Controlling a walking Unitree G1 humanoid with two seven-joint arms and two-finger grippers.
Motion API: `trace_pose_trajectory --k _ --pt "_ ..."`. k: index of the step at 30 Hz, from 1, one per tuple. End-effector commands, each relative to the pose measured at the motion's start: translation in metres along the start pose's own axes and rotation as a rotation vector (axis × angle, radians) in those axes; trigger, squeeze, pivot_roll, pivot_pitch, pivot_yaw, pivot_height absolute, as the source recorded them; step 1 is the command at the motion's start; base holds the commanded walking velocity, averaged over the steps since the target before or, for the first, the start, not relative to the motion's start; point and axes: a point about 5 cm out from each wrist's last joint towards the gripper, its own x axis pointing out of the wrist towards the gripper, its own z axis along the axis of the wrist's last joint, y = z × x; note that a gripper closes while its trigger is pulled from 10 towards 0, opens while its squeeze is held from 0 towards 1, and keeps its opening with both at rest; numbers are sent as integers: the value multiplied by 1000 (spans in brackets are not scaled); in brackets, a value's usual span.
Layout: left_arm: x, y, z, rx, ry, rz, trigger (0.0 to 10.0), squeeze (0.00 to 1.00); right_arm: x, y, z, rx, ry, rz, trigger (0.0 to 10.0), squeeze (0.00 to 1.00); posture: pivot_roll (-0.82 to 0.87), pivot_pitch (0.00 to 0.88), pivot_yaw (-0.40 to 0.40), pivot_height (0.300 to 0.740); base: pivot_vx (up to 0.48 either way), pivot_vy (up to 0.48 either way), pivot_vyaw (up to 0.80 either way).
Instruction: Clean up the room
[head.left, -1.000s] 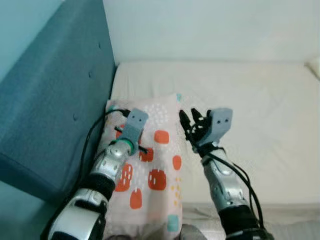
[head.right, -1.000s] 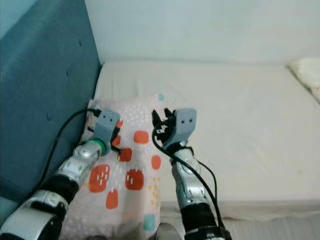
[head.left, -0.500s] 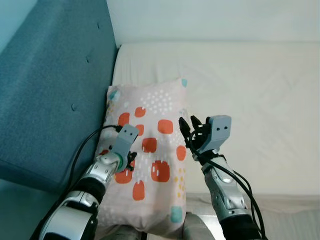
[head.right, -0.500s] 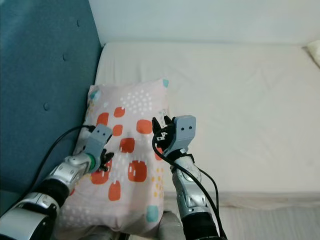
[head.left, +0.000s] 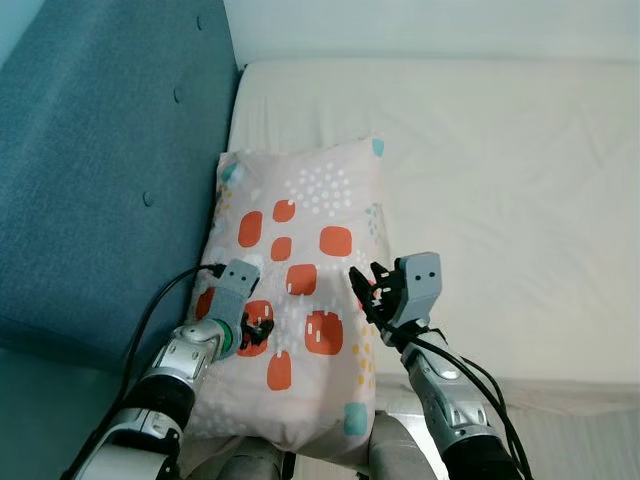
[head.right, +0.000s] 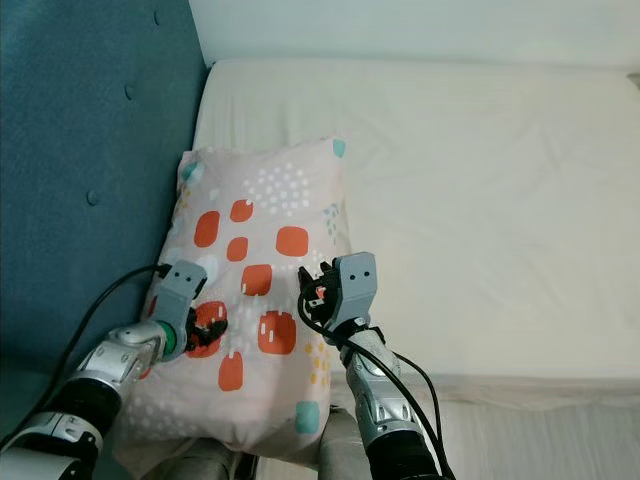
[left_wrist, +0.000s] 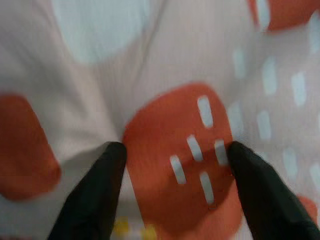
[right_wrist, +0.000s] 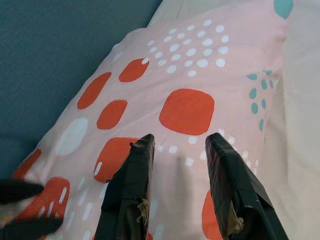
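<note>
Now, from the left eye view: a pillow (head.left: 300, 300) in pale pink cloth printed with orange-red rounded squares, white dots and a few teal patches lies along the bed's (head.left: 500, 160) left edge, against the blue padded headboard (head.left: 100, 170), its near end hanging over the bed's front edge. It looks plump, soft and light, so it should sag and fold when lifted. The left end effector (head.left: 258, 332) sits on the pillow's near left part, fingers spread, holding nothing. The right end effector (head.left: 372, 297) hangs at the pillow's right edge, released too, fingers apart.

Over to the right eye view: same layout, with the cream sheet smooth and faintly wrinkled and the headboard a matte woven fabric with button tufts. I'd judge the best hold is a pinch of cloth on each long side near the middle, since a single corner grip would let it droop.

Left wrist view: the two black fingers (left_wrist: 95, 200) are splayed wide on either side of an orange patch, the cloth creased between them, nothing clamped.

Right wrist view: the two black fingers (right_wrist: 127, 195) are parted above the pillow's printed face, which looks like soft cotton that should not slip.
</note>
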Motion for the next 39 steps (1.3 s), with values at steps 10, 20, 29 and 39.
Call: trace_pose_trajectory --k 10,20,29,39 --pt "10 -34 -41 37 175 -55 10000 1000 -7 6 -7 11 21 10 10000 0 -32 302 58 740 0 0 0" --pt "24 -70 -19 25 119 -54 5647 0 -14 9 0 1 6 12 10000 0 -103 354 51 740 0 0 0" --pt "23 -50 -1 55 34 74 0 0 -18 10 5 7 -8 -9 10000 0 -94 375 59 740 0 0 0" --pt "20 -32 3 42 -1 138 0 0 -12 13 7 15 -5 -4 10000 0 -74 351 65 740 0 0 0"
